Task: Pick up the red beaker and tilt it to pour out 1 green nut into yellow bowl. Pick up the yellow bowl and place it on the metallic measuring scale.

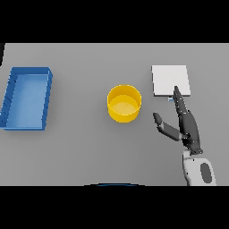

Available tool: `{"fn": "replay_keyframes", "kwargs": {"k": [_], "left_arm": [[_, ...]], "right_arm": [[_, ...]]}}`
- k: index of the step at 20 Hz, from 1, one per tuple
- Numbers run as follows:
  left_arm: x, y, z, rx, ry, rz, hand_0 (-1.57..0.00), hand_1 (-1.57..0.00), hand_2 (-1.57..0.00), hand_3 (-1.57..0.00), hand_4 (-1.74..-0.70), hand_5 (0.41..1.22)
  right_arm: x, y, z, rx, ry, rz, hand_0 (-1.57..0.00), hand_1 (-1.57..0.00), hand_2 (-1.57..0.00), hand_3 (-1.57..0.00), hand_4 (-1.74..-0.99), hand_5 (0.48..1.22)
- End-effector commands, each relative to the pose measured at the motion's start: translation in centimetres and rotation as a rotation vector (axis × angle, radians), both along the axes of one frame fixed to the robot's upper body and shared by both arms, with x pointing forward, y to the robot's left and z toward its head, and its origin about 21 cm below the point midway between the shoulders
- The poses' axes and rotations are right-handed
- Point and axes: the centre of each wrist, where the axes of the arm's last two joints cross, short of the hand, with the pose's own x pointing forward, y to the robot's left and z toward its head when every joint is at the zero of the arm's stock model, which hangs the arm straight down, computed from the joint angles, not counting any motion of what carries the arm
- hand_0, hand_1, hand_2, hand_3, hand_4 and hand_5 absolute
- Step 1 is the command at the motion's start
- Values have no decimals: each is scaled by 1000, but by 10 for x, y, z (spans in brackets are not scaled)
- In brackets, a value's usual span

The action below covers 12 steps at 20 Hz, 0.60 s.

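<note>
So on the grey table (80, 147) there's one of each thing: one blue tray, one scale, one yellow bowl, and one hand showing. Biggest is the blue tray (46, 100), a rectangular bin with raised walls sitting way over on the left side, well apart from everything else. Next is the metallic measuring scale (167, 78), which reads as a flat pale square plate toward the far right. Then the yellow bowl (124, 103), round, bright yellow, straight-sided, standing upright about mid-table between the tray and the scale, nearer the scale but not touching it. Can't tell if anything's inside it, the bottom just looks yellow. Last, the right hand (187, 125) comes up from the lower right, fingers stretched out straight with the tips reaching the scale's near edge, thumb splayed toward the bowl, holding nothing.
</note>
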Motion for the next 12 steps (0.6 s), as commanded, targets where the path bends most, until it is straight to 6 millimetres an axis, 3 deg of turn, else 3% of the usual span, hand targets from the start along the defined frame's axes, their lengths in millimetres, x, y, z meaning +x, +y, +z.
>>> {"fn": "replay_keyframes", "kwargs": {"k": [1, 6, 12], "left_arm": [[1, 20, -12, -87, -1, 46, -1571, -1571, -1571, -1545, -1739, 1221], [-2, 79, -91, -357, 5, 329, -1571, -1571, -1571, -1562, -1740, 1221], [-19, 113, -164, -641, 36, 543, -1571, -1571, -1571, -1569, -1741, 1221]], "right_arm": [[-2, -2, -1, -6, 6, 2, 1, 1, 1, 1, -1125, 601], [1, -2, -4, -45, 18, 11, 1, 1, 1, 1, -1142, 628], [-1, -5, -3, -28, 15, 34, 1, 1, 1, 1, -1127, 664]]}}
